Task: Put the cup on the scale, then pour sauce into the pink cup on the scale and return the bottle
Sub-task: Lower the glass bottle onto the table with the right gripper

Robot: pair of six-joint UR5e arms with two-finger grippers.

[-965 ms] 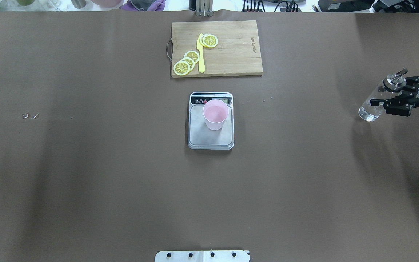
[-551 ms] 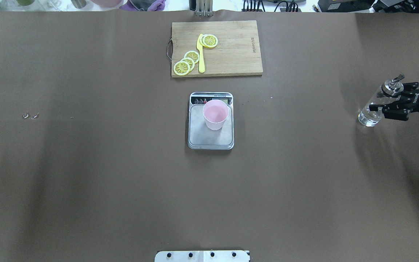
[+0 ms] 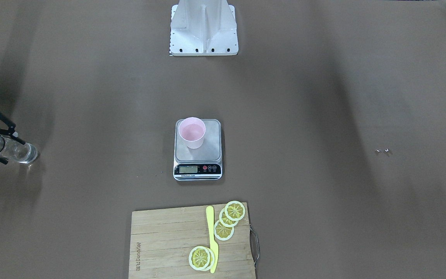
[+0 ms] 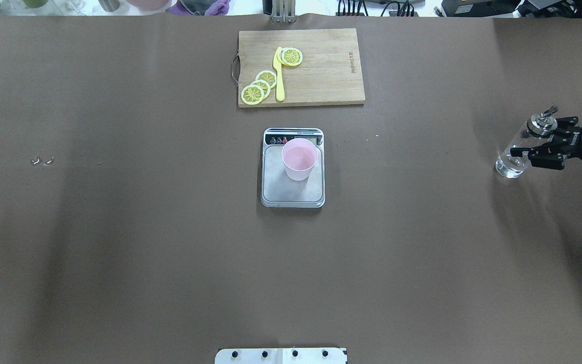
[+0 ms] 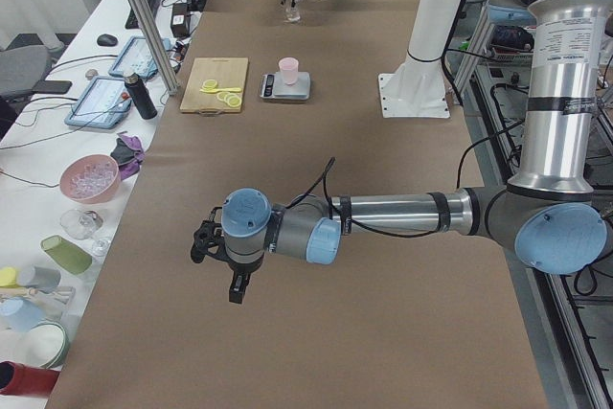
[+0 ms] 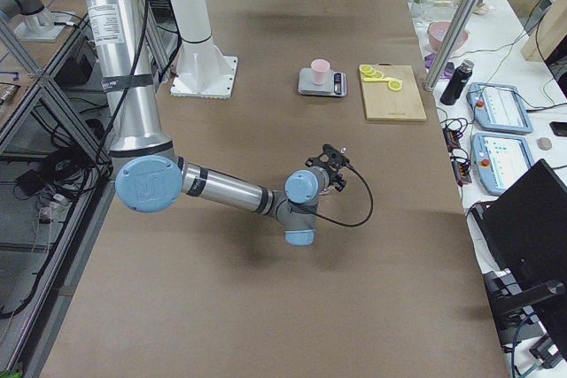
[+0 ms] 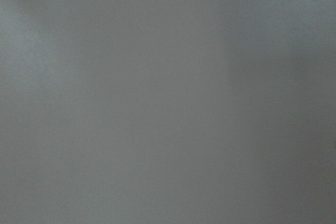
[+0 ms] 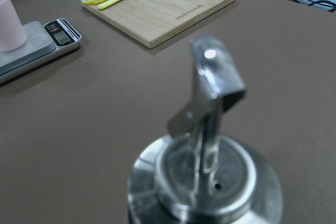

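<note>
— Which step is this?

— The cup (image 4: 299, 159) already stands upright on the scale (image 4: 293, 194), near the middle of its plate, so that part is done. The bottle (image 4: 508, 166) is well off to the robot's right of the scale, upright, with its foot at or just above the table (image 4: 119, 227).

— Is it being held?

— Yes. The right gripper (image 4: 521, 142) has its fingers clasped on either side of the bottle, below the metal collar. The right wrist view looks down at a slant on the spout.

— Has the sauce been poured yet?

— I can't tell. It's clear, and nothing shows in the cup. With the bottle this low and this far from the scale, I'd guess it's being put back.

— What's next, then?

— Seat the foot flat, let the fingers part, then lift straight up past the spout. A slim bottle tips easily.

— And the left gripper (image 5: 218, 263)?

— It hangs well to the other side of the scale. It's parted.
</note>
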